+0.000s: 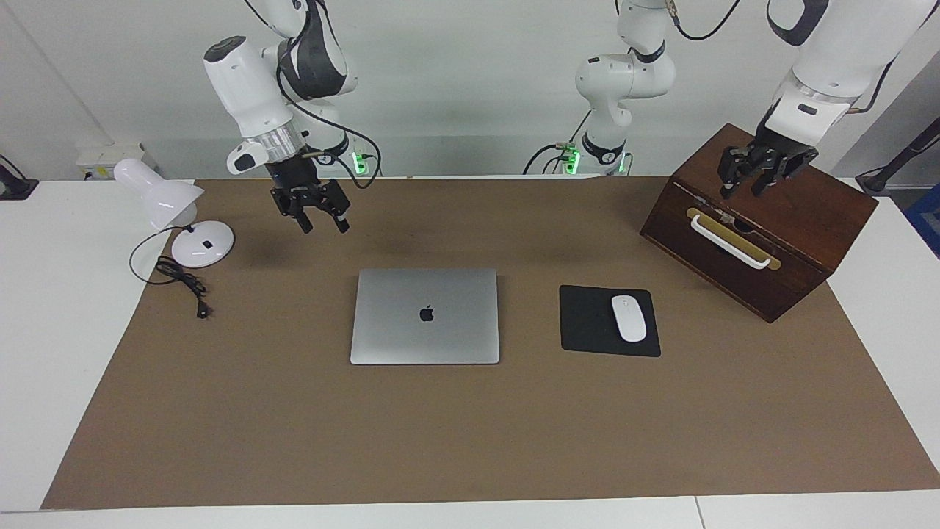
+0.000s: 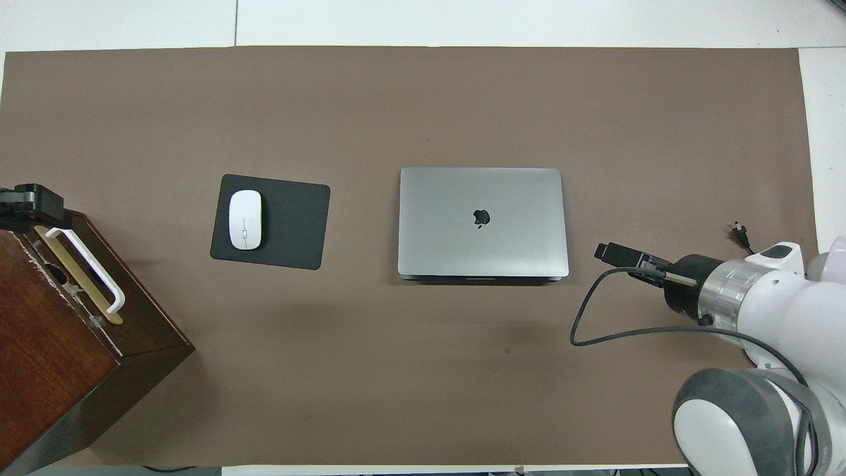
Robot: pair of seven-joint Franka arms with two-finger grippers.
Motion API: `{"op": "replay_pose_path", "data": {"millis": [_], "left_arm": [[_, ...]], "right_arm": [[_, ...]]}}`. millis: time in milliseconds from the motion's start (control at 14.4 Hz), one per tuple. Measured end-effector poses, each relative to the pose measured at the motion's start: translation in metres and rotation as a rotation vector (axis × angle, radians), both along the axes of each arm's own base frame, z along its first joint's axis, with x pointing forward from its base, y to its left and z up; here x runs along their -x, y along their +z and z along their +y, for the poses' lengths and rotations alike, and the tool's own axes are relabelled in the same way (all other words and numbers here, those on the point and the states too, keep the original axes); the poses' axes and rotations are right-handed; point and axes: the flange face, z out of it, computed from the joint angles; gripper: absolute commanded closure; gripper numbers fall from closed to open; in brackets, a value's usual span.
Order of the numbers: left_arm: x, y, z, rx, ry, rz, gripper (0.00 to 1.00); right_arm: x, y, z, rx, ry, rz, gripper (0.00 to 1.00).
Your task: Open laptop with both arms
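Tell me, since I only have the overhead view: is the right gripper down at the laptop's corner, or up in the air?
Observer: Up in the air. The right gripper hangs over the brown mat, nearer the robots than the closed laptop, touching nothing.
Operator: Are its jaws ready?
Observer: Yes, the jaws are open and point down.
Operator: And the left one? I barely see its tip.
Observer: The left gripper is over the top of the wooden box, at the left arm's end of the table, well away from the laptop.
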Motion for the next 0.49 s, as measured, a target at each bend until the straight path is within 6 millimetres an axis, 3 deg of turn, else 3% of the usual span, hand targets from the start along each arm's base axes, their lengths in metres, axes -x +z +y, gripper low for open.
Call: {"op": "replay_pose_path", "data": {"millis": [278,486], "left_arm": [[0.001,-0.004,0.000,0.000,0.004,-0.001,1.00],[0.002,-0.022,-0.002,0.004,0.001,-0.030,1.00]], "right_arm": [[0.014,-0.004,0.011,-0.176,-0.099,-0.006,0.00],[0.023,-0.010,0.021,-0.235,-0.175,0.044,0.00]]}}
